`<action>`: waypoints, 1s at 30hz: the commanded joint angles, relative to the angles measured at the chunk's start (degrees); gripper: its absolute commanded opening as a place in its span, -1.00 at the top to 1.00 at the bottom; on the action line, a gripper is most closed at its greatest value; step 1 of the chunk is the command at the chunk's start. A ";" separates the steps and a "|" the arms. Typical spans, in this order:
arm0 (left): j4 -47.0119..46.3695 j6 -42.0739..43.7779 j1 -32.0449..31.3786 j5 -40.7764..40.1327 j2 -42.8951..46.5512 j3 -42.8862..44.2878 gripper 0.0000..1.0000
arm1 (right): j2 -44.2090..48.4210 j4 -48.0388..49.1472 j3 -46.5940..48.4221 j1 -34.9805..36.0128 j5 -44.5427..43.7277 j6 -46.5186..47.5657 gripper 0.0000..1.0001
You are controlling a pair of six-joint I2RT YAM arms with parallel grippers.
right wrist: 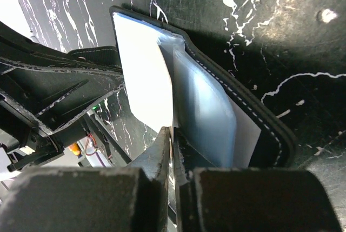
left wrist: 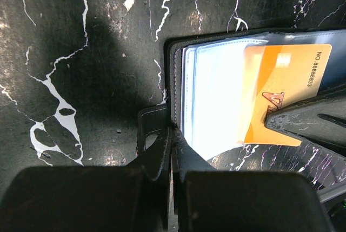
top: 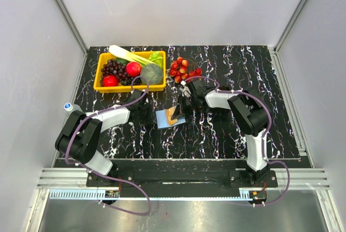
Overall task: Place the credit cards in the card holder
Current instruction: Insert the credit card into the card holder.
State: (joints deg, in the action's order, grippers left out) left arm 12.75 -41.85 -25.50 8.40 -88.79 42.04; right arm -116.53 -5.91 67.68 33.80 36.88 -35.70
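The left gripper (left wrist: 172, 132) had its 2 fingers pressed together on a black tab at the edge of the card holder (left wrist: 211, 91). The holder lay open on the black marbled table (top: 216, 140), with its light-blue clear sleeves facing up just ahead of the fingertips.

Beyond those sleeves, on the side away from the left gripper, 1 orange credit card (left wrist: 286, 80) lay over the holder with its printed number showing. Its edge nearest the left gripper looked paler, perhaps tucked under a clear sleeve, though the glare made that hard to confirm.

The right gripper (right wrist: 172, 137) faced the left one from the opposite side, with the holder between the 2. Its fingers were closed almost flat against each other, pinching the credit card, which its own wrist view showed only as a thin edge. In the left wrist view, the right gripper's dark fingers covered the card's lower corner.

Behind the left gripper, toward the far edge of the table, stood a yellow basket (top: 130, 87) holding grapes, red fruit and broccoli, apart from the holder. A cluster of small red fruits (top: 184, 68) lay just behind the right gripper, near it but not touching. Well off to the left gripper's outer side, at the table's left edge, lay a bottle with a blue cap (top: 68, 106).
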 commanded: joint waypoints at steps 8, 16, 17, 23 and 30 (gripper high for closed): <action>-0.98 0.62 -0.26 -1.11 -2.26 0.15 1.00 | 1.03 -9.20 2.54 1.18 -4.96 5.47 0.58; -1.06 0.62 -0.26 -1.20 -1.82 -0.47 1.00 | 5.26 -9.56 2.19 -0.93 -10.43 4.94 0.35; -1.33 0.71 -0.26 -1.02 -1.73 -0.56 1.00 | 5.17 -9.47 2.19 -1.02 -10.08 4.94 0.37; -1.68 0.63 -0.26 -0.85 -1.38 -0.82 1.00 | 3.77 -7.72 2.11 -1.02 -6.66 4.07 0.65; -2.12 0.62 -0.26 -0.14 -1.47 -0.82 1.00 | 1.75 -5.25 2.19 -0.58 -1.99 2.57 0.87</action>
State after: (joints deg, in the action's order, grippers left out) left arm 12.19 -41.87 -25.56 8.62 -89.10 42.24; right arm -113.93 -13.45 69.41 32.95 31.64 -32.38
